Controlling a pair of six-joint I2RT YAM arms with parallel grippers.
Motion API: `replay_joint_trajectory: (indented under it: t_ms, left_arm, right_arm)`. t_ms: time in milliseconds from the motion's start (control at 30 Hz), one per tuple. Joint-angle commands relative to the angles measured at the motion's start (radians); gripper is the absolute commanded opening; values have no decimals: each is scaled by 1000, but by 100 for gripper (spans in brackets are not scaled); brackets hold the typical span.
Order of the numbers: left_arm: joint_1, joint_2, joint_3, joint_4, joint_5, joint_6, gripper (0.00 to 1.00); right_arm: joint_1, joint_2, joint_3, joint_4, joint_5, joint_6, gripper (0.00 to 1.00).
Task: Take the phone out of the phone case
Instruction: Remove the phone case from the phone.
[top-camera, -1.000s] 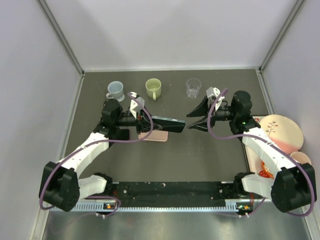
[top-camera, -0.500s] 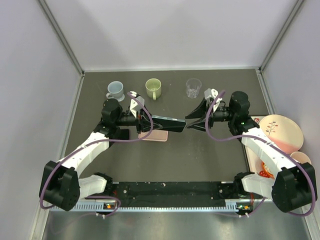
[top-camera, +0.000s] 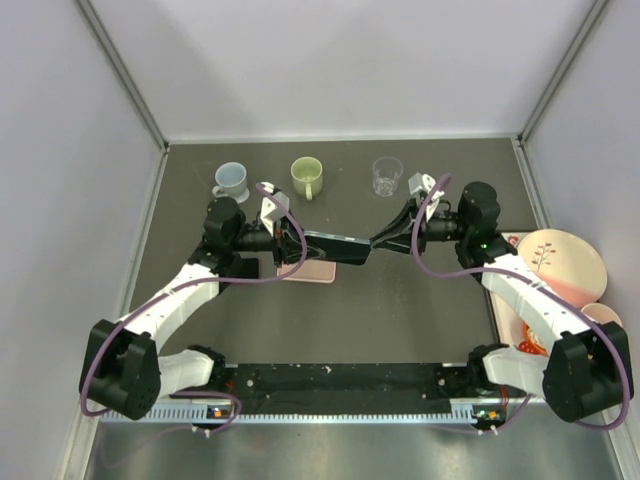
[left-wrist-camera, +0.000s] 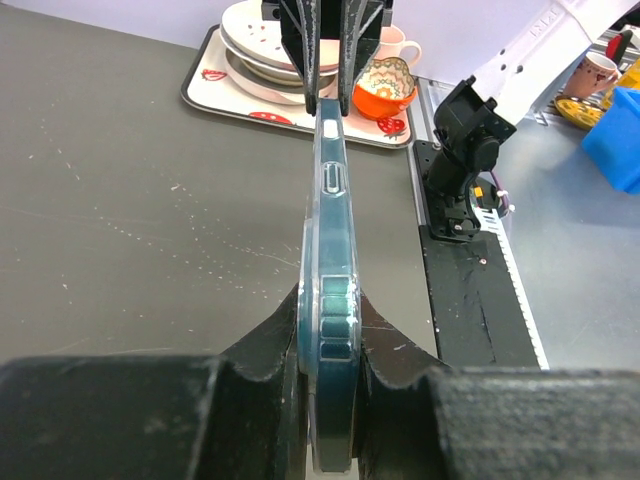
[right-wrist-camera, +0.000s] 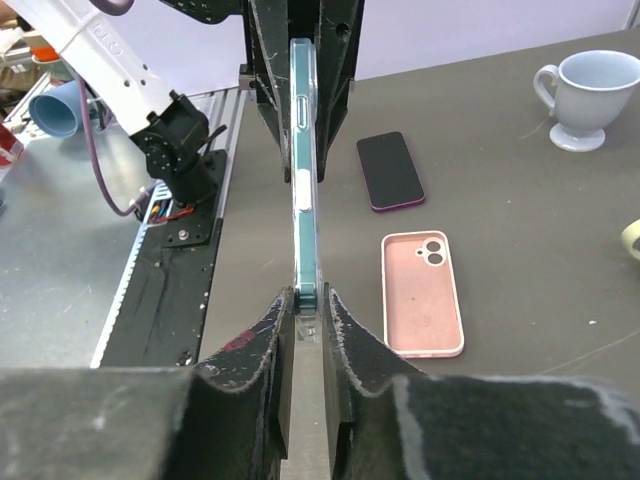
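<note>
Phone, inside its clear case, hangs on edge above the worktop, left tool pinching one end, right tool the other. If both squeeze phone and case together (likely), pulling frees nothing, or one slips and it drops.

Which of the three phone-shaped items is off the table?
The teal cased phone, clamped between the left gripper and right gripper; the pink case and dark phone lie flat.
</note>
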Motion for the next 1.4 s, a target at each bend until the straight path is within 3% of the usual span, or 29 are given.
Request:
replay_joint_trajectory:
  t_ms: [0,33,267,767,1367]
  left_arm:
    - [3,-14,10,81,23,-2,0]
    - [3,-15,9,81,25,-2,0]
    - [3,-32,-8,110,80,5,0]
    - [-12,-91,-51,159,172,37,0]
    - [-42,-123,-39,167,273,25,0]
  right_arm:
    - [8,9,11,37,-49,13,10]
    - [7,10,15,30,-52,13,0]
    - [8,28,35,0,-75,42,0]
    - [5,133,87,96,-167,296,0]
    - [5,203,89,140,-193,316,0]
